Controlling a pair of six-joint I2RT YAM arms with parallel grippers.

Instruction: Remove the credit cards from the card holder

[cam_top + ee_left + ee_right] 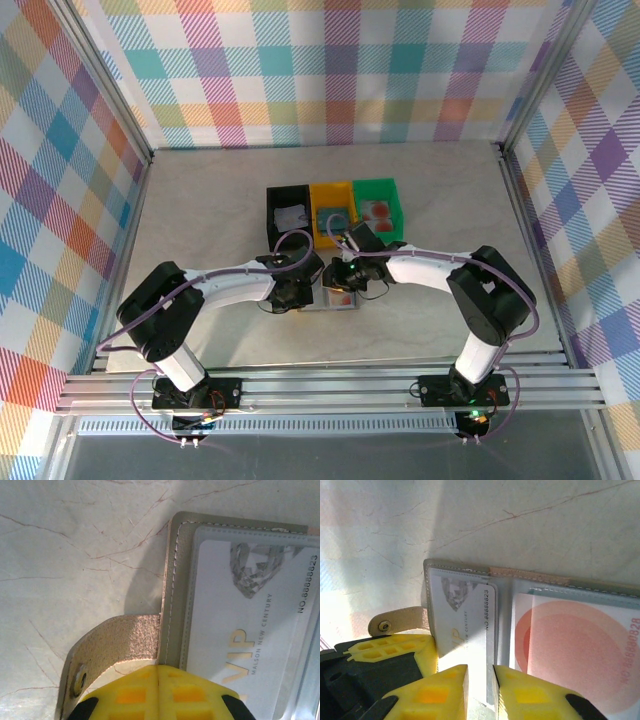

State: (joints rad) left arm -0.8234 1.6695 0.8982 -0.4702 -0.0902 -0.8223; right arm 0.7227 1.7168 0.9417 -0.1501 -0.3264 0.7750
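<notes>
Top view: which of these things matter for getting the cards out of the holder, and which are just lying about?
In the job: card holder, white VIP card, reddish-pink card, left gripper, right gripper.
Lying about: black tray, yellow tray, green tray, each with something small inside.

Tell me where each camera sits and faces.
Top external: above and behind the arm bases, looking down at the marbled table; both arms meet over the grey folding card holder.
Left wrist: on its arm, looks down past the left pincer at the holder's strap.
Right wrist: on its arm, looks down past the right pincer at the reddish-pink plastic card.
Wrist views share the white VIP card.
</notes>
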